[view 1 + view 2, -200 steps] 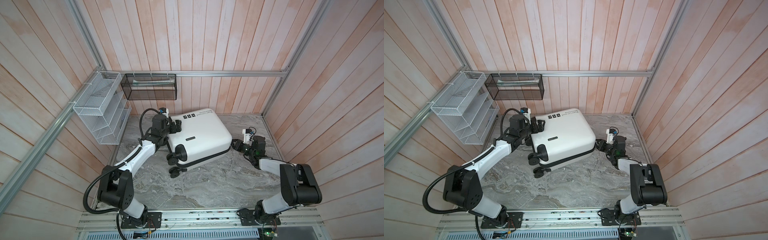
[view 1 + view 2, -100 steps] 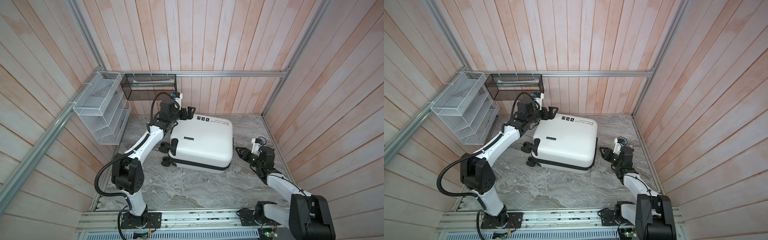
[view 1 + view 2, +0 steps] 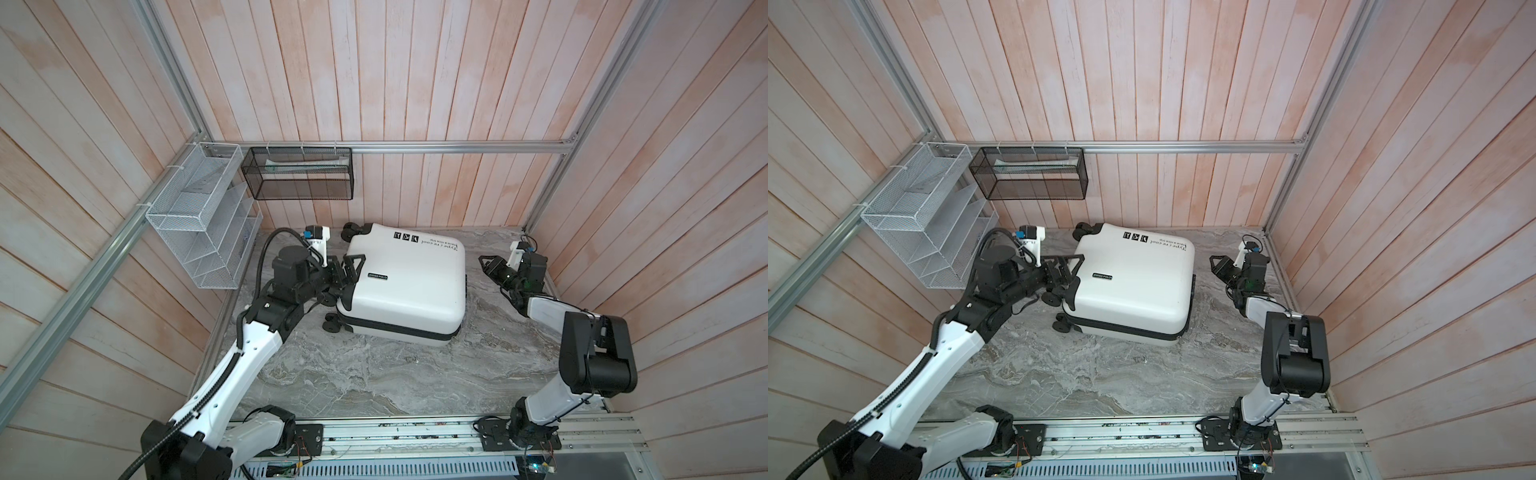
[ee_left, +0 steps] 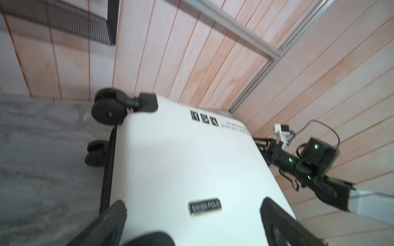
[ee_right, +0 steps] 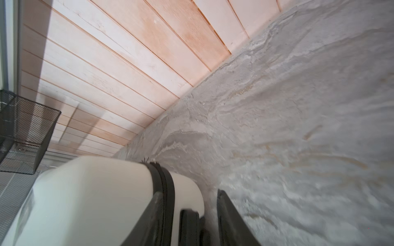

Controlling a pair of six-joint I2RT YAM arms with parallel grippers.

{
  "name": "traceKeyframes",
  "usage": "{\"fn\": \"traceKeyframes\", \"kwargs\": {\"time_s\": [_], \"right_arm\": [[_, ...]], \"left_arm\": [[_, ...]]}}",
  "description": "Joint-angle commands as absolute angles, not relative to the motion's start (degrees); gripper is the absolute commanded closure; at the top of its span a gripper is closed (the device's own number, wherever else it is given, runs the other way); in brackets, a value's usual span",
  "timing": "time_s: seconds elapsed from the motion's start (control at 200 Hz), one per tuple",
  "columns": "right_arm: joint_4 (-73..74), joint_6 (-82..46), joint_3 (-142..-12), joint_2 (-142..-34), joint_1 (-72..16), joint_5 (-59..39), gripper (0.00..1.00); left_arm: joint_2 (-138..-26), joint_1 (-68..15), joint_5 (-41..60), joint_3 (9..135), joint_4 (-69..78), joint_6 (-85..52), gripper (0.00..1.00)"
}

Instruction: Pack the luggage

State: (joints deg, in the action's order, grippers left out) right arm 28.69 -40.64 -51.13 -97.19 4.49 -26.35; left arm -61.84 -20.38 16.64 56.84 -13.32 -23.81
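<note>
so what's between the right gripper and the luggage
Nothing but a bare strip of table. The right gripper sits apart from the luggage, as both top views show.

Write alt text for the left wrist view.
A closed white luggage lies flat on a grey marbled table, filling most of the view, with the left gripper's open fingers spread in front of it. Black wheels jut from its far end; the right arm stands beyond it.

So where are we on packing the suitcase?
Done: nothing visibly packed; the suitcase lies shut, flat on the table. In hand: left gripper open at its wheel end, contact unclear; right gripper open, clear of the far end, empty. To do: likely open the lid, load it; something pale sits in the black basket.
</note>
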Motion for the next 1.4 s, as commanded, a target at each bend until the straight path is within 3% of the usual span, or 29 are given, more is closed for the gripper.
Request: {"fn": "traceKeyframes", "kwargs": {"time_s": [0.0, 0.25, 0.64, 1.015, 1.395], "right_arm": [[31.6, -41.6, -57.6, -103.1, 4.8, -31.6, 0.58], [30.9, -45.3, -77.3, -119.7, 4.3, -42.0, 0.58], [22.5, -44.3, -100.4, -136.6, 0.4, -55.5, 0.61], [24.3, -38.9, -91.8, -131.5, -0.2, -65.6, 0.67], [36.6, -40.5, -68.8, -119.3, -0.3, -67.7, 0.71]], "left_arm": [[-56.6, -22.9, 18.9, 50.7, -17.0, -27.0, 0.00], [-48.4, -31.9, 14.8, 35.5, -10.5, -31.4, 0.00], [-50.9, -32.6, 13.9, 29.0, 2.3, -31.8, 0.00], [-55.6, -32.6, 12.0, 30.9, 5.4, -29.6, 0.00], [-66.2, -27.6, 15.4, 37.7, 11.5, -24.9, 0.00]]}}
